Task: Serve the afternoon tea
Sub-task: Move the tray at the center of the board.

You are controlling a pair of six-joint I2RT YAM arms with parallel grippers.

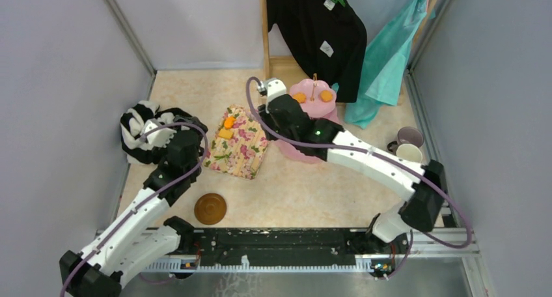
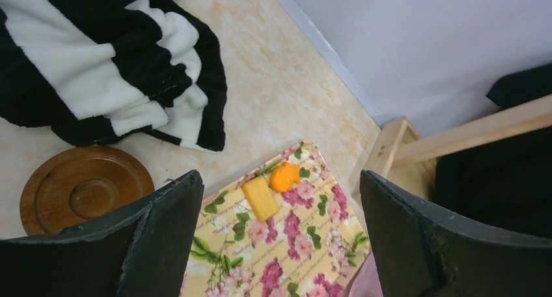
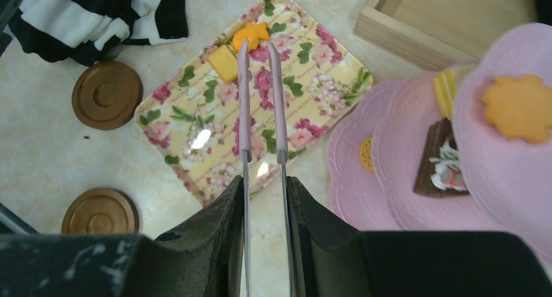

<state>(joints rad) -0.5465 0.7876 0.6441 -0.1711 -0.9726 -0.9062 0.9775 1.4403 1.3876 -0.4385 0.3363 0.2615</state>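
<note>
The pink cake stand (image 1: 314, 94) stands at the back centre, with orange pastries on its top tier. In the right wrist view the cake stand (image 3: 403, 134) carries an orange flower cookie (image 3: 517, 108), a brown pastry (image 3: 444, 161) and a yellow one (image 3: 368, 154). An orange pastry (image 3: 252, 33) and a yellow pastry (image 3: 224, 62) lie on the floral-print tray (image 3: 195, 114). My right gripper (image 3: 265, 186) is shut on pink-tipped tongs (image 3: 260, 101), whose empty tips hover just short of the orange pastry. My left gripper (image 2: 278, 199) is open and empty to the left of the tray.
One brown saucer lies left of the tray and one in front of it. The lilac mug (image 1: 410, 137) and cream mug (image 1: 409, 153) stand at the right wall. The striped garment (image 1: 138, 131) lies at the left. A wooden rack (image 1: 267, 30) with hanging clothes stands behind.
</note>
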